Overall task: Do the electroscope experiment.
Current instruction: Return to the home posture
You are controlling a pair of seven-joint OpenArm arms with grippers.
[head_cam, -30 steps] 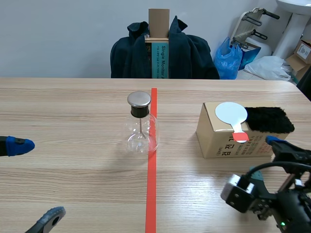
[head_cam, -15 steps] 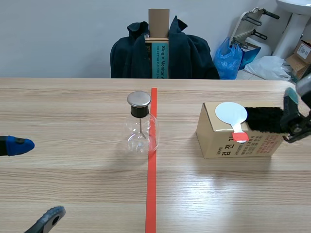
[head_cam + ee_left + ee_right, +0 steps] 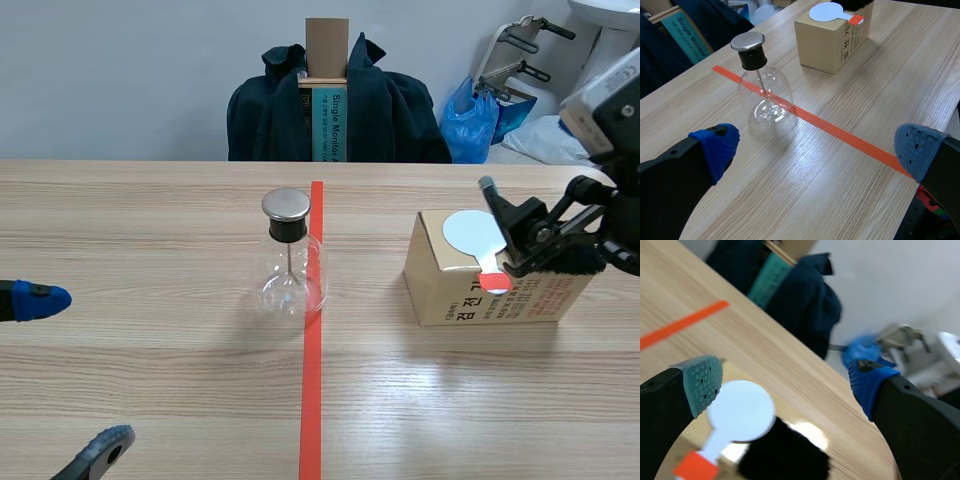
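Surroundings: dark jacket over a chair (image 3: 340,105) beyond the worktop (image 3: 150,220), behind the brown cardboard box (image 3: 450,295).
Electroscope: clear glass flask with metal cap (image 3: 291,255), beside the box.
Paddle: white disc with orange-red handle (image 3: 476,236) on the box, black fur pad (image 3: 785,455) touching it.
Right gripper (image 3: 785,382): above the box, spread wide, empty.
Left gripper (image 3: 815,150): spread wide, empty, well apart from the box.

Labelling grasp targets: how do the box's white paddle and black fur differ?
The white paddle is flat, smooth, round, with an orange-red handle tip; the black fur is thick, shaggy. Paddle lies nearer the flask; fur farther from it. Both rest on the cardboard box.
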